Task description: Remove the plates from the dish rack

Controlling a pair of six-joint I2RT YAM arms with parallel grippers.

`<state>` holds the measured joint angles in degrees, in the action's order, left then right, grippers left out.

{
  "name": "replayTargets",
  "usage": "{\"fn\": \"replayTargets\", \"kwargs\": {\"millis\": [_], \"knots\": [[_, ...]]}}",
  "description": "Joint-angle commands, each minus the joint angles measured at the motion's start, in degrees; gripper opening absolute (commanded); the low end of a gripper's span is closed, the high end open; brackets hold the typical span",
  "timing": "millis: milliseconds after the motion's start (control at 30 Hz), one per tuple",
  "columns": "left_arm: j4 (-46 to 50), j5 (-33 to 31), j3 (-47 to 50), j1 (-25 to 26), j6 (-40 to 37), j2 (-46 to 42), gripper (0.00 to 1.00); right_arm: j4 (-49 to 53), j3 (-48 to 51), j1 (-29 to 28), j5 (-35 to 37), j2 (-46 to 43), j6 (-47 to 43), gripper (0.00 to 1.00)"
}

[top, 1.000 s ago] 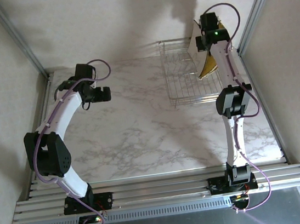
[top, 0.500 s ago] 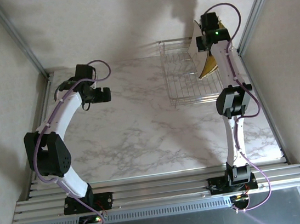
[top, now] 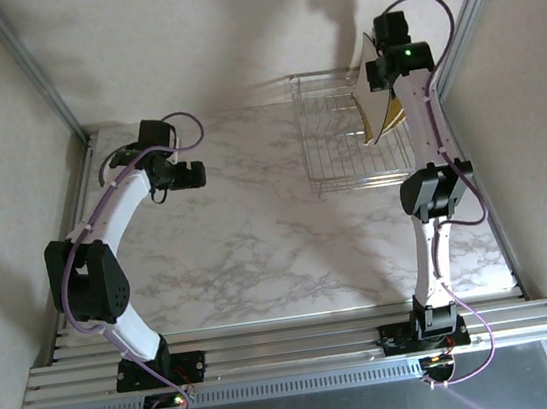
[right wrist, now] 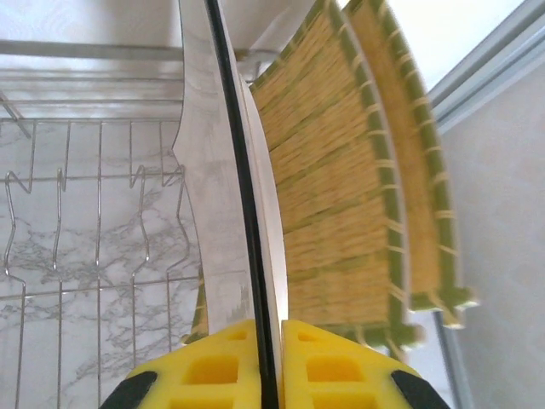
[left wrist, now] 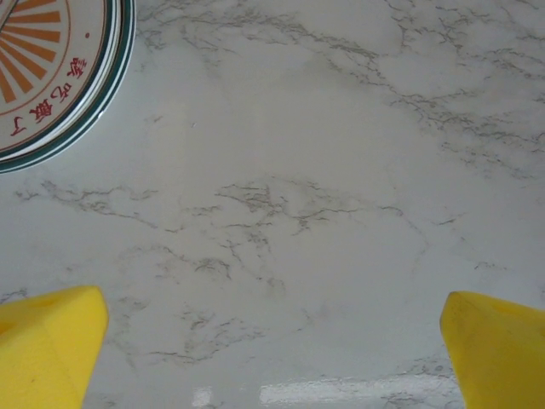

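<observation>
the right jaws, their yellow pads [right wrist: 213,366] at the bottom edge, are pinched on the thin edge of a whitish plate [right wrist: 197,153]. it is seen edge-on, with a dark line running up its rim to the top. just to its right stand two square plates in a yellow woven stripe with green edging: a nearer one [right wrist: 332,196], close against the whitish plate, and a second [right wrist: 409,170] behind it. left of the held plate the dish rack [right wrist: 100,170] shows upright wire dividers over the marbled surface [right wrist: 51,341]. a grey frame post [right wrist: 494,60] runs up the right.

Lab test cell: aluminium frame [top: 292,343], enclosure walls [top: 181,35], marble tabletop [top: 248,238]
</observation>
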<state>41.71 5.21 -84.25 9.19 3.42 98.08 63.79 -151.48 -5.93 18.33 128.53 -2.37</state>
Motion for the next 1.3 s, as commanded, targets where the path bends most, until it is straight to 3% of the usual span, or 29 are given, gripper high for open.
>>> {"fn": "replayTargets", "kwargs": {"millis": [0, 267, 467, 633, 800, 967, 1133, 1267], "knots": [[-0.91, 1.25, 1.22, 0.29, 0.80, -0.85, 1.00, -5.84, -1.36, -0.47, 1.87, -8.13, -0.53, 0.00], [-1.95, 1.29, 3.33, 0.30, 0.82, -2.96, 1.00, -5.93, 6.44, -1.03, 0.92, -17.65, 2.17, 0.00], [-1.80, 0.10, 4.57, 0.30, 0.38, -3.87, 1.00, -5.85, 13.82, -1.35, -6.12, -24.47, 8.42, 0.00], [-1.79, 0.48, 4.57, 0.30, 0.61, -5.13, 1.00, -12.52, 28.04, -1.08, -17.32, -33.43, 16.14, 0.00], [-2.57, 3.09, 4.79, 0.30, 1.15, -6.75, 0.99, -25.80, 47.29, -0.22, -29.35, -44.72, 26.57, 0.00], [-4.92, 7.61, 6.40, 0.36, 1.54, -7.68, 1.00, -51.31, 71.68, 0.86, -46.72, -52.97, 41.35, 0.00], [-6.00, 10.40, 7.14, 0.31, 1.94, -7.61, 1.00, -74.49, 90.01, 0.87, -53.70, -56.91, 52.98, 0.00], [-7.29, 13.39, 7.31, 0.30, 2.47, -8.07, 1.00, -85.73, 98.27, 0.86, -56.07, -57.69, 58.68, 0.00]]}}
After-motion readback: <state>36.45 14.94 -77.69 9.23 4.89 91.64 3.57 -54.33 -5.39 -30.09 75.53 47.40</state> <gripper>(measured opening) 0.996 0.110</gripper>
